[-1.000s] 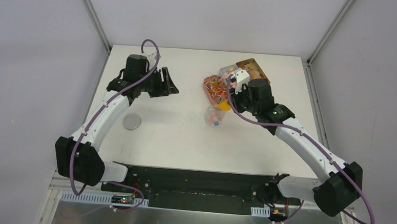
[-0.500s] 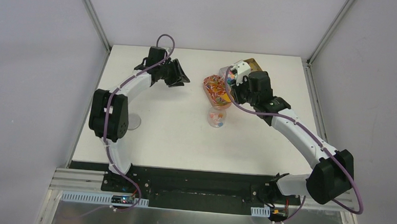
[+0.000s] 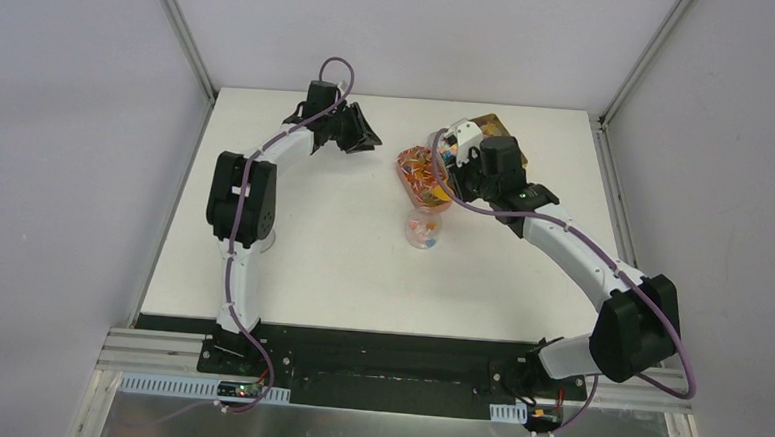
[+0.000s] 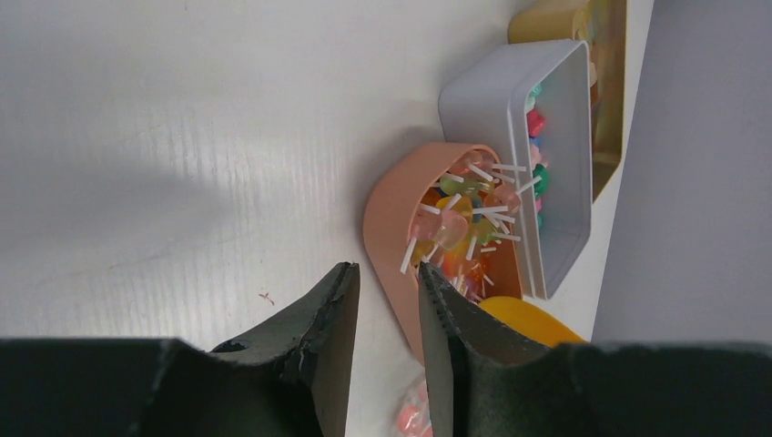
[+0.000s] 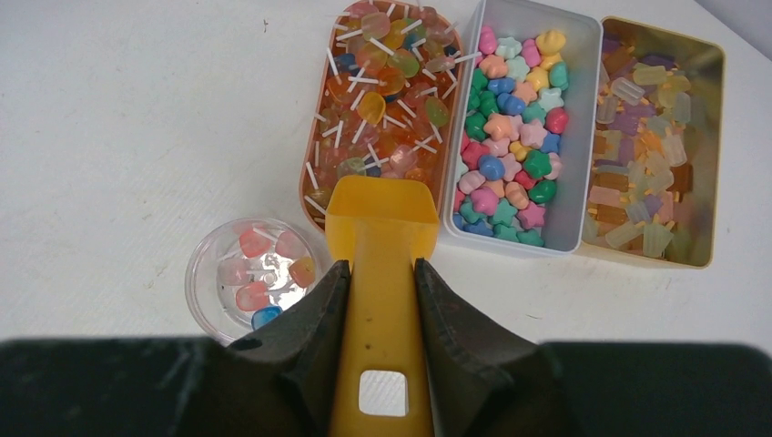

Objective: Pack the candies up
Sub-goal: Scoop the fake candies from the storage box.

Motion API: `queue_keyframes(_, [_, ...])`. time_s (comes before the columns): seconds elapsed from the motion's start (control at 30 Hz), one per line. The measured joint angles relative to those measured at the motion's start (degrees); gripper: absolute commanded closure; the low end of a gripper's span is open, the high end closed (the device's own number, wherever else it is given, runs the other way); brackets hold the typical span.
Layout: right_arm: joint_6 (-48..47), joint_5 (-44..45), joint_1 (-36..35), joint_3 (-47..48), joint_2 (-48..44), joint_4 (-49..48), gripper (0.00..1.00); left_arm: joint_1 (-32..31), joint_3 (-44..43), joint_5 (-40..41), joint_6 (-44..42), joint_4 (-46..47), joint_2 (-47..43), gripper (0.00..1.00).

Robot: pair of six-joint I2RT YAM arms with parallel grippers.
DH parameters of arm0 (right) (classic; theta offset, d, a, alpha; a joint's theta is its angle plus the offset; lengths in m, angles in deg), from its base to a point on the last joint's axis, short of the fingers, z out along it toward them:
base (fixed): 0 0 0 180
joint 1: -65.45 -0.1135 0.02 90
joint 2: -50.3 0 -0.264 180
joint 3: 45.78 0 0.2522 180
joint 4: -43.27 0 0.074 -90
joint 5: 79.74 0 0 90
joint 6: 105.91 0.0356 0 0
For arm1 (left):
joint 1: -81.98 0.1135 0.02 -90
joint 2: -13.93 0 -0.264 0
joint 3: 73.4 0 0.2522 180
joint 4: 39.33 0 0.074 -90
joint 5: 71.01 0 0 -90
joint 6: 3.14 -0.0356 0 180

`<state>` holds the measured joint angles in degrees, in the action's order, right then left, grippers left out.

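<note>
The candies [image 5: 510, 137], small and many-coloured, fill a grey tray [image 5: 583, 55] between an orange tray [image 5: 314, 155] of lollipop sweets and a yellow tray [image 5: 710, 118] of pastel sweets. My right gripper [image 5: 380, 266] is shut on the handle of the yellow scoop [image 5: 382, 214], whose mouth sits at the near end of the orange tray. A clear cup [image 5: 205, 273] holding several sweets stands just left of the scoop. My left gripper [image 4: 387, 273] is slightly open and empty, above the table beside the orange tray [image 4: 382, 209].
In the top view the trays [image 3: 418, 170] sit at the far right of the table, with the cup [image 3: 423, 230] in front of them. The left gripper [image 3: 363, 137] hangs near the far edge. A grey disc [image 3: 265, 238] lies partly hidden behind the left arm.
The left arm has swung down and toward the far middle of the table, near the trays. The right arm has pulled the scoop away from the cup toward the trays.
</note>
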<state>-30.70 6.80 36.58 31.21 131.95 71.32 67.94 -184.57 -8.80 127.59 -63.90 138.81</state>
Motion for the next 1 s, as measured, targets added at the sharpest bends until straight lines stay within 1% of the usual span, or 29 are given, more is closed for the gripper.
queue_keyframes(0.23, [-1.5, -1.7, 0.0, 1.6, 3.2, 0.4, 1.0, -1.3, -5.4, -1.0, 1.6, 0.7, 7.6, 0.71])
queue_keyframes(0.43, [-2.4, -1.9, 0.0, 1.4, 3.9, -0.7, 1.0, -2.5, -7.8, -1.4, 2.5, 0.8, 11.0, 0.72])
queue_keyframes(0.67, [-3.4, -1.9, 0.1, -4.9, 3.9, -9.4, 1.0, -2.9, -9.1, -2.6, 3.5, 1.2, 12.3, 0.72])
queue_keyframes(1.0, [-3.9, -2.4, 0.1, -11.6, 2.4, -19.5, 1.0, -2.9, -9.3, -3.8, 4.7, 1.9, 14.6, 0.72])
